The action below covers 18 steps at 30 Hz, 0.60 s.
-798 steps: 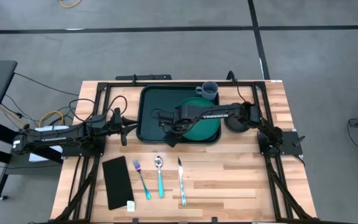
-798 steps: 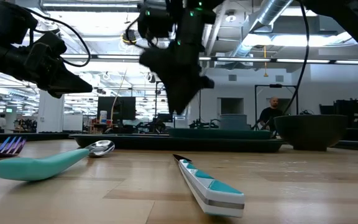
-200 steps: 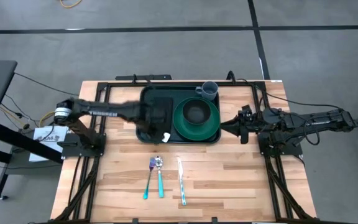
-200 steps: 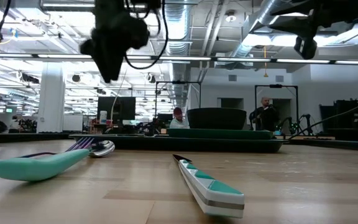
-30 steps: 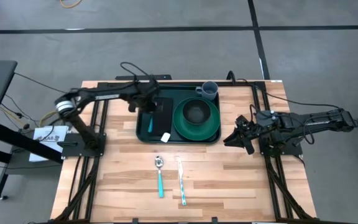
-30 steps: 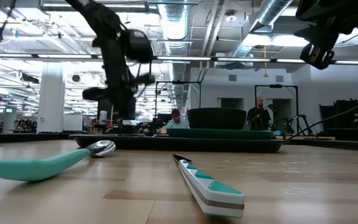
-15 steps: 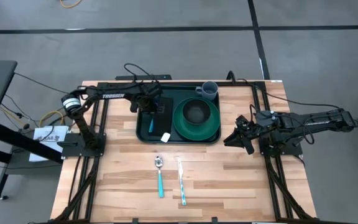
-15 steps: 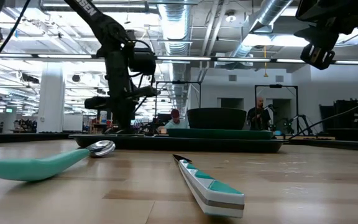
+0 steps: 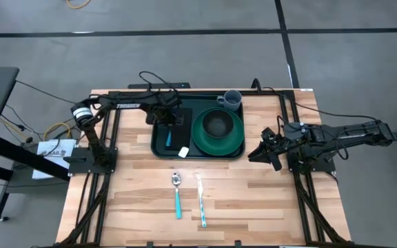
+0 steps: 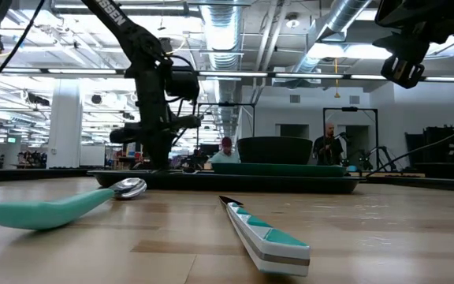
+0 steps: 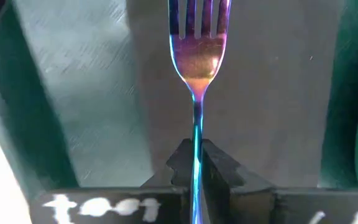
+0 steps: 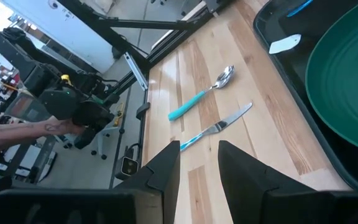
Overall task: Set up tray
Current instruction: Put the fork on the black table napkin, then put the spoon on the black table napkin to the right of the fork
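Tray [image 9: 161,148] setup is centred for now on the left gripper [image 9: 169,118], which is lowered over the tray's left part and is clamped on the handle of a fork [image 11: 196,74]. In the left wrist view the fork's tines point straight away from the fingers [image 11: 219,168], above a flat black rectangle [image 9: 180,135] that lies inside the tray beside the round green plate [image 9: 234,141].

The tray itself lies at the far edge of the table [image 9: 253,200], about midway between its left and right edges. Its long axis runs left to right, while the black rectangle and the fork run from the far rim towards the near rim. The gripper is directly above the tray, so the coming move is judged to be a short release downward rather than a carry. A dark bowl [image 9: 217,125] sits on the plate, and a grey cup [image 9: 232,100] stands at the tray's far right corner.

The right arm is clearly the nearer one. The right gripper [image 9: 270,150] waits off the tray's right edge with its fingers spread apart and nothing between them. A spoon [image 9: 177,195] and a knife [image 9: 201,200] lie on the bare wood towards the table's near edge, the spoon to the left of the knife.

Compared with one second earlier, the left arm has drawn a little towards the tray's far left corner. The fork is no longer beside the spoon, where it lay several seconds ago. The right arm has not moved in the last second.
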{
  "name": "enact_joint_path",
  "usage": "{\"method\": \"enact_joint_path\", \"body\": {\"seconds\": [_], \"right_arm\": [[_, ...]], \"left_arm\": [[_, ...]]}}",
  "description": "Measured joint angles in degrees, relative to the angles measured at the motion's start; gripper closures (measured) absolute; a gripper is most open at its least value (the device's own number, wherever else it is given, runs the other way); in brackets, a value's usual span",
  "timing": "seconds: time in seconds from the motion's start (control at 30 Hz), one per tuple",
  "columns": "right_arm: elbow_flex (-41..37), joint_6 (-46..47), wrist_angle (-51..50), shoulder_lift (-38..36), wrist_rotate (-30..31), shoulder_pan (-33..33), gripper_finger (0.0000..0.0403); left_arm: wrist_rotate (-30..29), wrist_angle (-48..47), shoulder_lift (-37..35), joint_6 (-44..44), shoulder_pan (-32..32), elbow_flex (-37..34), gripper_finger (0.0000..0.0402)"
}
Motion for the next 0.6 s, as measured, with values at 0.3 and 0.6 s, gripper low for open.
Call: {"method": "enact_joint_path", "body": {"seconds": [0.3,0.6], "right_arm": [[0.0,0.0,0.0,0.0,0.0,0.0,0.0301],[0.0,0.0,0.0,0.0,0.0,0.0,0.0301]], "left_arm": [[-1.6,0.4,-0.1,-0.2,0.0,0.0,0.0387],[-1.6,0.4,-0.1,-0.2,0.0,0.0,0.0357]]}}
